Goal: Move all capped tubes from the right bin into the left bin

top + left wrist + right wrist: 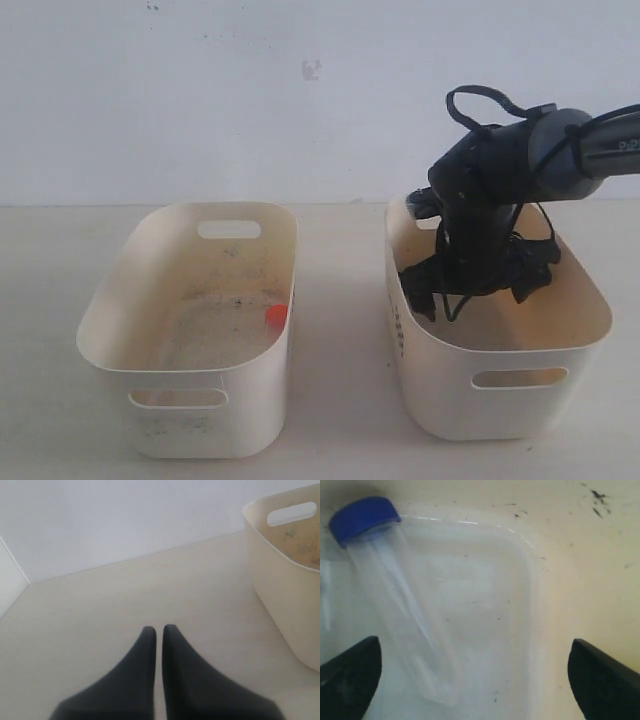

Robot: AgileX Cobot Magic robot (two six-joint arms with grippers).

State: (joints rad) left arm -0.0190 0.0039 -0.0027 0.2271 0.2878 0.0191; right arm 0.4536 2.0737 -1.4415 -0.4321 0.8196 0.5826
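In the right wrist view a clear tube with a dark blue cap lies on the floor of the right bin. My right gripper hangs open and wide just above that floor, and the tube's clear end lies between the fingers, nearer one of them. The exterior view shows this arm reaching down into the right bin. One orange-red capped tube rests against the inner wall of the left bin. My left gripper is shut on nothing above the bare table. The other tubes are hidden.
The left bin's wall and handle slot stand beside my left gripper in its wrist view. A pale wall runs behind both bins. A strip of table separates the two bins.
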